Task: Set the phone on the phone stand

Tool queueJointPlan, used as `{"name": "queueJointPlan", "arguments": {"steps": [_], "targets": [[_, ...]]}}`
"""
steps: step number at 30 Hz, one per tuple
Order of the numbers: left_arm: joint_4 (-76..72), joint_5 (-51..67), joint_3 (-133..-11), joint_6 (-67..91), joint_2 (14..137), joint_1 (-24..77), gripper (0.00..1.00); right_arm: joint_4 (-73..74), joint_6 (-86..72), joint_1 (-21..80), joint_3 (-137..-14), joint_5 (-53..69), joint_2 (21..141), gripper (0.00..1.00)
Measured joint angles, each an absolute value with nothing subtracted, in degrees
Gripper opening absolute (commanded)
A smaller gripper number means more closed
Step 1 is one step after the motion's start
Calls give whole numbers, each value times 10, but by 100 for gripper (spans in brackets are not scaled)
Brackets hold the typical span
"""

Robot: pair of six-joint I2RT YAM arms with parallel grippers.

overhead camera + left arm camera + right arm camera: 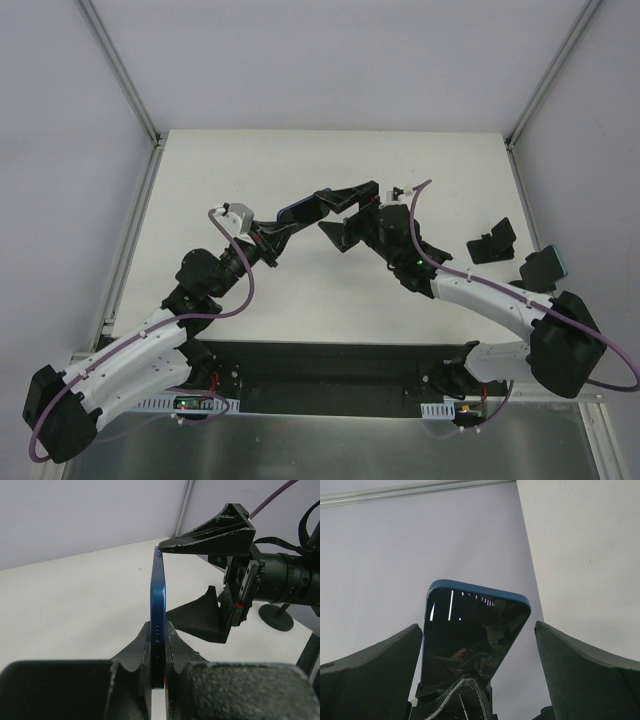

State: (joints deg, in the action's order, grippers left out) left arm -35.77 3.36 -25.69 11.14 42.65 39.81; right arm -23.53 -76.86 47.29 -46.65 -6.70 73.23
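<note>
Top external: handover stage, phone (pixel 297 211) aloft over mid table (pixel 250 160), clamped by left gripper (pixel 285 225), right gripper (pixel 336 215) gaping around its free end; next probably calls for right closing squarely before left releases, phone stand (pixel 492 243) waiting well right.

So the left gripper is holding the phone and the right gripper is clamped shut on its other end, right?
Not quite. The left gripper does hold the phone, but the right gripper is open around its end, as the right wrist view shows.

Bright even light, soft shadows, streaked glare on the phone (pixel 475 635).
</note>
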Motion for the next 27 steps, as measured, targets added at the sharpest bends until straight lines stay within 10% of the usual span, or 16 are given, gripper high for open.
{"name": "queueJointPlan", "arguments": {"steps": [15,20,27], "targets": [[-409,30,-244,129,431,398,0,-225,-837,489,-517,-69,759,85],[-419,39,-244,125,432,398,0,-211,-853,498,-524,-82,759,67],[-426,46,-244,114,441,404,7,-192,-864,509,-524,-120,752,15]]}}
